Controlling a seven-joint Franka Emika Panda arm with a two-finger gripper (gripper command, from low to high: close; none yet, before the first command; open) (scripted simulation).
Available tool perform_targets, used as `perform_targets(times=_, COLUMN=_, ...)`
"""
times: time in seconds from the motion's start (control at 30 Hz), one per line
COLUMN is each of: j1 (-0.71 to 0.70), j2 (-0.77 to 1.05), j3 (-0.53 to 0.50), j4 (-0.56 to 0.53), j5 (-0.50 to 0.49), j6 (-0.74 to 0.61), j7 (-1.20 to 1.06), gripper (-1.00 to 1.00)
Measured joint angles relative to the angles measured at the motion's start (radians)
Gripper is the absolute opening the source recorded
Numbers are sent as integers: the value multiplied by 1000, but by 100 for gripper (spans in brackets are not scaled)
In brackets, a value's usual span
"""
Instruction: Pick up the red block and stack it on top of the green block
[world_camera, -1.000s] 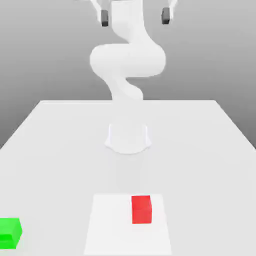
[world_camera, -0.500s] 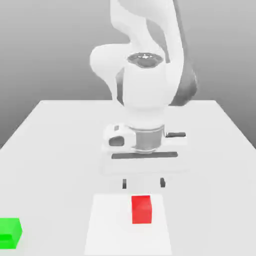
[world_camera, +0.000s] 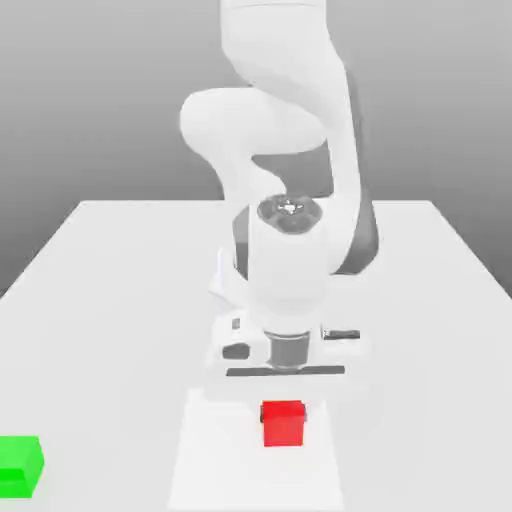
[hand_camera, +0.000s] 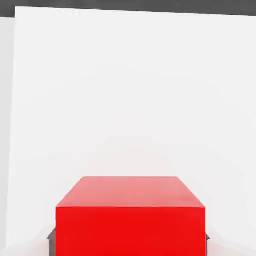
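Note:
The red block (world_camera: 283, 428) rests on a white square patch (world_camera: 215, 460) near the table's front edge. My gripper (world_camera: 283, 408) has come straight down over it, the hand sitting just above the cube. In the hand view the red block (hand_camera: 130, 225) is close up, with a dark fingertip (hand_camera: 51, 242) pressed against each side, so the gripper is shut on it. The block still sits on the patch. The green block (world_camera: 20, 467) lies on the table far toward the exterior view's left, well apart from the gripper.
The white table (world_camera: 120, 300) spreads wide around the arm's base. The arm's bulky links rise behind the hand, over the middle of the table. The green block sits close to the table's front corner on the exterior view's left.
The arm swung down from high above the table until the hand reached the red block. The fingers, wide open before, have closed onto the block's sides. Neither block has moved.

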Motion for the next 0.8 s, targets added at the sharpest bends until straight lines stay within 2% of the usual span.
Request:
perform_targets(times=0.1, j1=-3, j2=-105, j3=6, j4=-15, j5=10, j6=-90, j7=-7, gripper=-100)
perform_targets(times=0.17, j1=-60, j2=-110, j3=-20, j4=26, j5=19, j6=-137, j7=-8, gripper=-100)
perform_targets(times=0.53, j1=-341, j2=67, j3=-230, j4=406, j5=108, j6=-349, j7=-30, gripper=-100)
perform_targets(times=0.6, j1=-385, j2=118, j3=-251, j4=459, j5=134, j6=-352, j7=-43, gripper=-100)
perform_targets(times=0.7, j1=-418, j2=220, j3=-230, j4=480, j5=179, j6=-273, j7=-73, gripper=-100)
perform_targets(times=0.73, j1=-423, j2=241, j3=-225, j4=482, j5=189, j6=-255, j7=-80, gripper=100)
perform_targets(times=0.8, j1=-423, j2=241, j3=-225, j4=482, j5=189, j6=-255, j7=-80, gripper=100)
